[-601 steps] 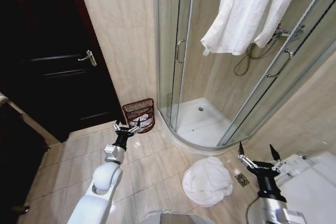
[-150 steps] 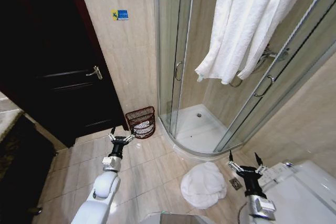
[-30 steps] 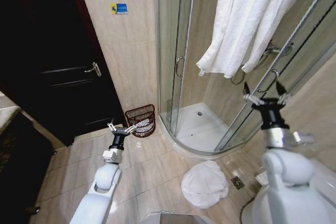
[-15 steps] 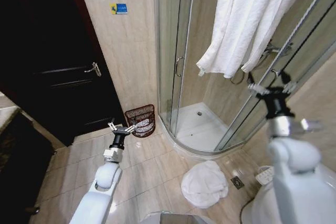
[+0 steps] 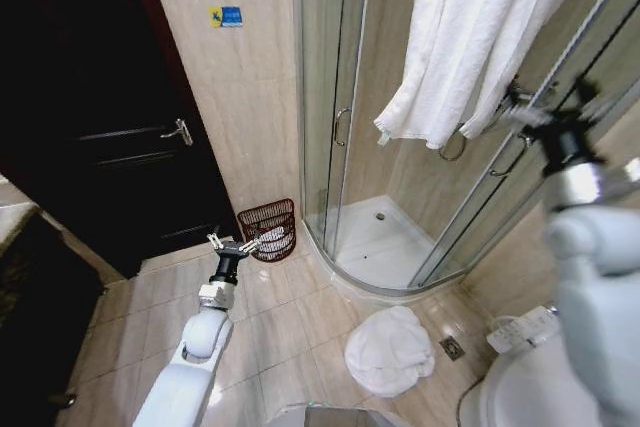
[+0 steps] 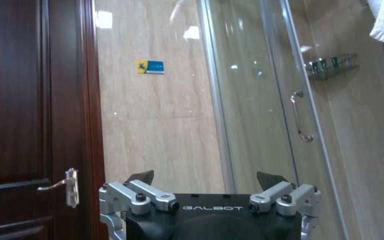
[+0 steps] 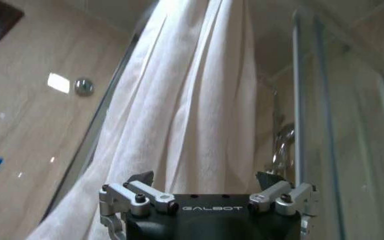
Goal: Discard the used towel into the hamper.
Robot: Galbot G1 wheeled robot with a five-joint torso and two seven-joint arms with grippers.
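Right gripper [image 5: 548,104], fingers spread wide, hangs at three o'clock beside one draped white terry towel [image 5: 480,37]; one tapering red-brown wire hamper [image 5: 268,229].

White rounded arms [image 5: 190,367] end in black wrists; each gripper [image 6: 209,187] has silver screwed knuckles, dark jaws and "GALBOT" lettering.

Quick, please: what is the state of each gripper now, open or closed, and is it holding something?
Left gripper: open, holding nothing, low near the hamper.
Right gripper: open, holding nothing, raised toward the hanging white towel.
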